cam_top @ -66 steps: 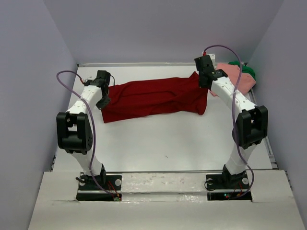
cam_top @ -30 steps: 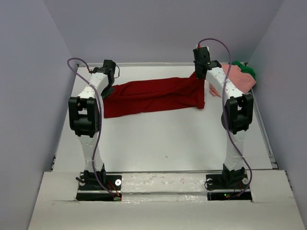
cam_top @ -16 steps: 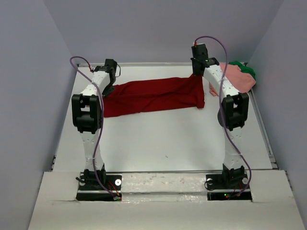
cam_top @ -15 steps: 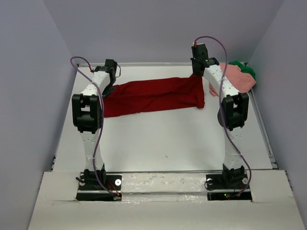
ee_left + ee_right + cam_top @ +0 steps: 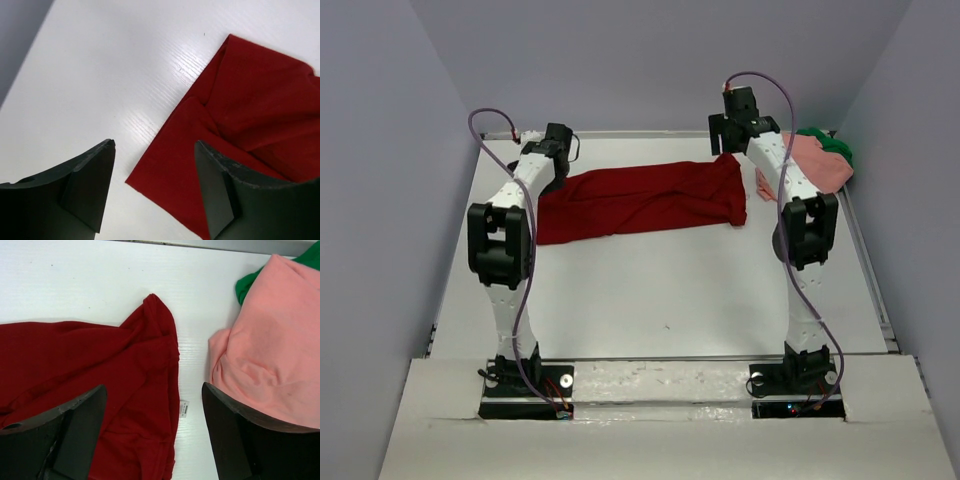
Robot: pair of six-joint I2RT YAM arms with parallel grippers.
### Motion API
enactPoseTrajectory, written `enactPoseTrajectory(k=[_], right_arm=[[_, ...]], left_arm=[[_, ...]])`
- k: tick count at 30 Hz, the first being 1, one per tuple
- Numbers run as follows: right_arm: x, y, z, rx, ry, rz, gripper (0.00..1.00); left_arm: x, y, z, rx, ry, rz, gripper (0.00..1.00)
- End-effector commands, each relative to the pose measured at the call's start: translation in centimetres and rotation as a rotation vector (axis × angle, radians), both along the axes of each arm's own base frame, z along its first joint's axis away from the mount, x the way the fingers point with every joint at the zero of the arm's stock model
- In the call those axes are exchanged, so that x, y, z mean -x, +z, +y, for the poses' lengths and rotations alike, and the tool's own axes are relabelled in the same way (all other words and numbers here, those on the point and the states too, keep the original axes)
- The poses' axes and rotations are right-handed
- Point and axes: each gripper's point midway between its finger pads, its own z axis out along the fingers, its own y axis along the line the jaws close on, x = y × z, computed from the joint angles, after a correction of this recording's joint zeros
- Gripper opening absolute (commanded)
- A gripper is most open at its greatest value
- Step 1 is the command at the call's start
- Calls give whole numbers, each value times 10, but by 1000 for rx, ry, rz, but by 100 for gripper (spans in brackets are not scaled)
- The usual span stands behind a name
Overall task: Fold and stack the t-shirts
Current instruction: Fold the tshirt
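Note:
The dark red t-shirt (image 5: 640, 200) lies as a long folded strip across the far half of the table. My left gripper (image 5: 550, 178) hovers open over its left end, and the left wrist view shows the cloth's corner (image 5: 240, 110) flat on the table between the fingers of that gripper (image 5: 155, 145). Above the right end, my right gripper (image 5: 726, 150) is open too, holding nothing (image 5: 154, 387). The red shirt's right edge (image 5: 100, 355) carries a white tag (image 5: 183, 409). The salmon pink t-shirt (image 5: 815, 160) (image 5: 270, 355) lies crumpled at the far right on the green one (image 5: 838, 148) (image 5: 310, 257).
The white table (image 5: 660, 290) is bounded by a metal rail at the far edge (image 5: 640, 133) and one along the right side (image 5: 868, 270). Grey walls close in on three sides. A narrow strip of bare table separates the red shirt from the pink one.
Both grippers were shut on the dark red shirt's ends and now stand open above it. The shirt's ends have dropped flat, and both wrists have shifted slightly toward the far edge.

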Motion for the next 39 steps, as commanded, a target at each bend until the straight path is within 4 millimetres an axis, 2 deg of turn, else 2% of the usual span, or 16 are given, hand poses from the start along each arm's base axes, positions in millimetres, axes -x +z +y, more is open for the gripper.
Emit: enactPoseTrajectory(k=[1, 3, 4, 5, 6, 8, 9, 10, 11, 16, 19, 20, 24, 25, 30, 39], right_arm=[[-7, 57, 7, -50, 56, -118, 82], [10, 63, 5, -70, 46, -107, 79], [22, 41, 10, -122, 40, -49, 71], [34, 54, 13, -163, 44, -65, 63], [42, 52, 14, -172, 55, -64, 63], [58, 40, 23, -200, 74, -50, 24], [73, 31, 27, -206, 87, -31, 1], [79, 24, 27, -219, 83, -17, 0], [90, 12, 29, -232, 95, 20, 0], [115, -17, 50, -332, 171, 123, 1], [119, -29, 60, -369, 206, 166, 57], [118, -32, 62, -375, 213, 173, 60], [108, -45, 71, -394, 234, 214, 61], [100, -41, 70, -388, 221, 198, 59], [89, -58, 81, -392, 231, 243, 49], [77, -75, 86, -369, 222, 262, 48]], left_arm=[[3, 114, -4, -155, -2, -293, 76], [12, 133, -20, -178, -30, -337, 77], [17, 137, -31, -193, -55, -337, 77], [21, 143, -37, -184, -69, -348, 77], [24, 144, -42, -184, -86, -343, 76], [32, 137, -57, -135, -135, -310, 74], [36, 139, -69, -103, -160, -325, 56], [38, 131, -83, -41, -213, -307, 43], [41, 124, -92, -4, -249, -309, 2], [55, 77, -124, 158, -343, -223, 0], [60, 64, -129, 170, -356, -186, 0], [61, 64, -128, 169, -355, -185, 0], [63, 77, -123, 154, -351, -210, 9], [63, 84, -124, 157, -357, -222, 10], [65, 109, -123, 160, -378, -271, 10], [66, 106, -123, 151, -390, -258, 10]])
